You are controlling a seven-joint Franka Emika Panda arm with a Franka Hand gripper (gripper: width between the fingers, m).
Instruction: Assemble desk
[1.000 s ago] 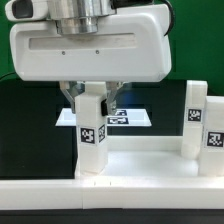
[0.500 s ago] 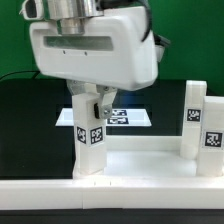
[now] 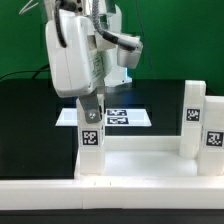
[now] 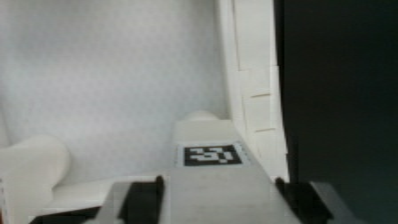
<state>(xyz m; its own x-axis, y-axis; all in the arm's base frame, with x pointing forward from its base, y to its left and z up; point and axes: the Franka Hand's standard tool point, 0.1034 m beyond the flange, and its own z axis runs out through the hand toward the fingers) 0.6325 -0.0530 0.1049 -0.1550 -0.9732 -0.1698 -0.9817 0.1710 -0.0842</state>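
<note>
Right now the gripper (image 3: 91, 108) is pinching the top of a short white leg (image 3: 92, 143), its fingers (image 3: 85, 107) closed on either side of the post just above the black-and-white tag. The leg stands upright directly beneath the gripper, its foot sitting in a corner of the desk top (image 3: 140, 160), the large white rimmed panel. From the wrist view the same leg (image 4: 215, 150) runs straight out between the two fingers (image 4: 139, 200), tag facing the camera, with the white panel (image 4: 107, 80) spread out beyond it and its raised rim alongside.

By my reckoning this is the screwing-in step: the wrist looks turned well round on its axis, which fits a leg being twisted into its socket. I'd guess the next move calls for letting go, winding the wrist back, and gripping again for another turn, keeping the post square so the thread doesn't bind.

Farther from the gripper, toward the exterior view's right, two more legs stand upright at other corners. Beyond the gripper, on the dark tabletop (image 3: 25, 105), lies the marker board (image 3: 125, 117).
</note>
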